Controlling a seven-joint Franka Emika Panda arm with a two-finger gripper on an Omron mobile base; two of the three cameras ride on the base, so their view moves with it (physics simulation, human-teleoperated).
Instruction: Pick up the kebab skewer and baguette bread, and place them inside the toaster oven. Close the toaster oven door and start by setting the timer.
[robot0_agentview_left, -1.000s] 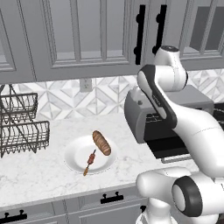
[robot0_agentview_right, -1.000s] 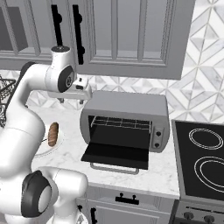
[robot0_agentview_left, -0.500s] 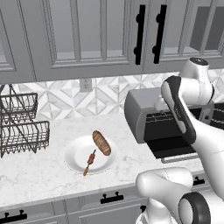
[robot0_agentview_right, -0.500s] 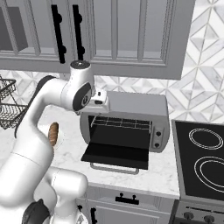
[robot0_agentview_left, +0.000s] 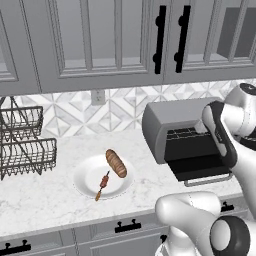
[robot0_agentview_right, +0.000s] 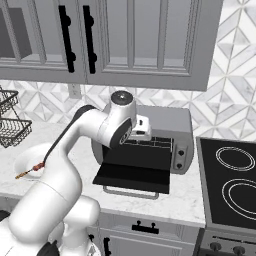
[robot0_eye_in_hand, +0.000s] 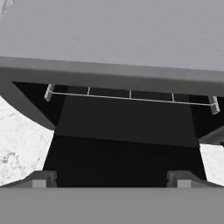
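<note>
Nothing has been loaded: the short golden-brown baguette bread (robot0_agentview_left: 116, 163) and thin wooden kebab skewer (robot0_agentview_left: 102, 183) lie on the white plate (robot0_agentview_left: 85, 181), left of the grey boxy toaster oven (robot0_agentview_left: 172, 122) (dark glass toaster oven door (robot0_agentview_right: 134, 170) dropped open). The gripper (robot0_eye_in_hand: 112, 178) is held wide open, empty, before the cavity.

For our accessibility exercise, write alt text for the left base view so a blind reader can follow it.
A white plate on a marble counter holds a baguette bread and kebab skewer. To its right, the grey toaster oven stands with its door dropped open, the white robot arm before it.
</note>
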